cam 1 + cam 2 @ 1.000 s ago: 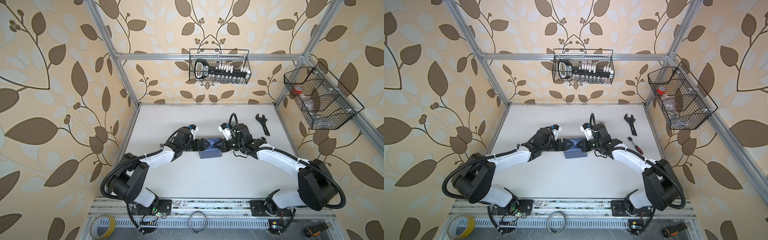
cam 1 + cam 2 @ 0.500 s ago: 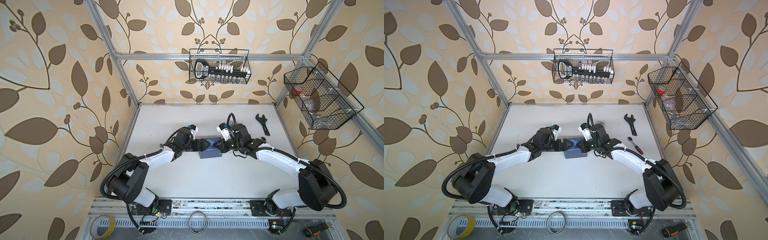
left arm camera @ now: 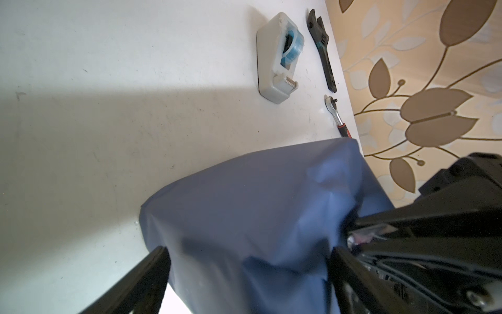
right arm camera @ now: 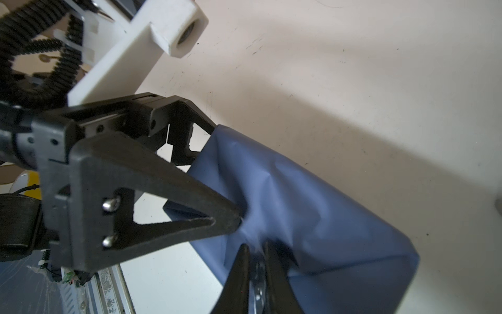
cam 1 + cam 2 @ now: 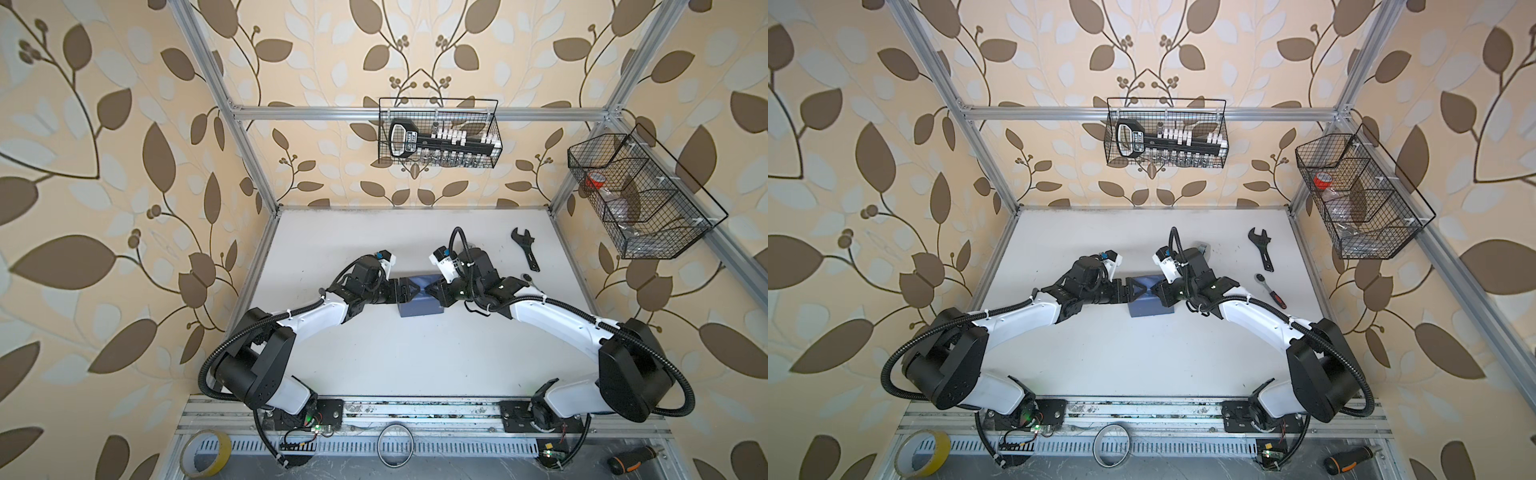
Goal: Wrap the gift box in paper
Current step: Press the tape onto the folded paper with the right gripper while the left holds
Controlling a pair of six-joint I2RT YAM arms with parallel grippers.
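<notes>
Paper (image 5: 419, 307) sits between both grippers: left gripper (image 3: 248, 258) spread wide, straddling it; right gripper (image 4: 256, 252) nearly closed, holding a small piece of clear tape at the end fold.

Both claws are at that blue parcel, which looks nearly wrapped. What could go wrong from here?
1. The tape may not be stuck down yet. If the right gripper, narrow at the end fold, lets go of the tape too soon, the fold may spring open.
2. The left gripper straddles the paper wide open; pulling away carelessly could drag or crease it.
</notes>
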